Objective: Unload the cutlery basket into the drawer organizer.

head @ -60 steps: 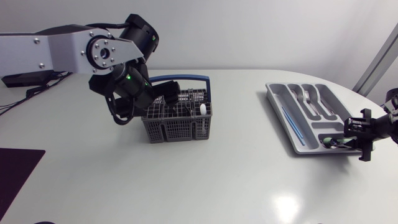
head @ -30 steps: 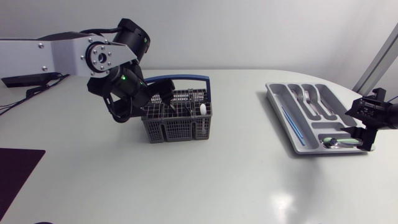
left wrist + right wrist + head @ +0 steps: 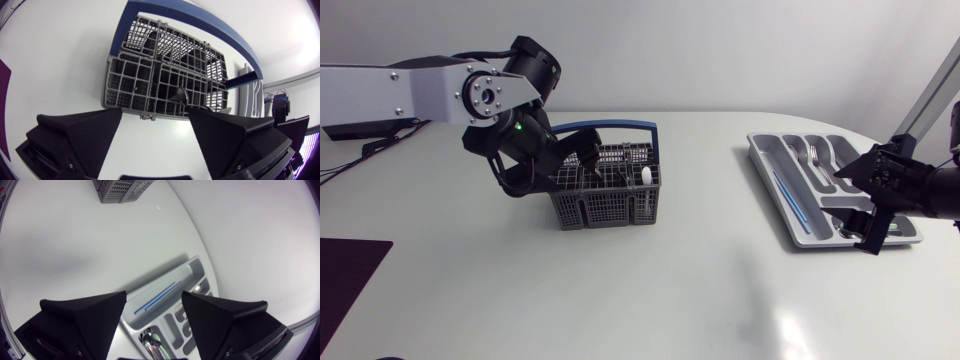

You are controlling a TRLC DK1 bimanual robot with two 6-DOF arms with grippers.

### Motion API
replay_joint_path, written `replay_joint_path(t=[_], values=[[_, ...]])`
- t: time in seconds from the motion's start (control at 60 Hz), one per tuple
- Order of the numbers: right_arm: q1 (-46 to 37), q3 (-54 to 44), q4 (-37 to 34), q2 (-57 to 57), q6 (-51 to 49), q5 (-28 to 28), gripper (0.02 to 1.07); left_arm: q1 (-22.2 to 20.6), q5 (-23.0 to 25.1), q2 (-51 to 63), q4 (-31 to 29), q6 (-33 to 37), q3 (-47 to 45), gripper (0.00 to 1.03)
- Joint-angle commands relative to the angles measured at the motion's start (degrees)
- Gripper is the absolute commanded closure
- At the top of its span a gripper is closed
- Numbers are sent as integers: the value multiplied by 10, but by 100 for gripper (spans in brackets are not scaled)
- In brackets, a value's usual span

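Note:
The grey cutlery basket (image 3: 610, 200) with a blue handle stands left of the table's middle. My left gripper (image 3: 582, 163) hangs over its left rear part. In the left wrist view that gripper (image 3: 155, 135) is open, with the basket (image 3: 150, 85) just ahead and a dark utensil (image 3: 181, 94) standing in it. A white-tipped piece (image 3: 646, 176) sticks up at the basket's right. The grey drawer organizer (image 3: 757, 148) lies at the right, holding forks (image 3: 817, 160) and blue sticks (image 3: 788, 195). My right gripper (image 3: 861, 205) is open above its near end. A spoon (image 3: 149, 341) lies in the organizer (image 3: 195, 270) under the right gripper (image 3: 155, 315).
A dark mat (image 3: 345, 280) lies at the table's front left corner. Bare white tabletop (image 3: 710, 270) stretches between basket and organizer. The table's rounded edge runs close behind the organizer.
My right gripper opened, left the spoon in the organizer's near compartment, and rose and turned above it. My left gripper sank slightly toward the basket.

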Motion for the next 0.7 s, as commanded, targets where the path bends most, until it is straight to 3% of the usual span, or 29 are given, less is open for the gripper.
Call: replay_joint_path(t=[0.0,0.683], values=[[29,-27,-11,-23,43,3,25,3,12,9,4,-23,-6,10],[196,-101,-11,-95,184,35,25,-6,72,38,15,-85,48,11]])
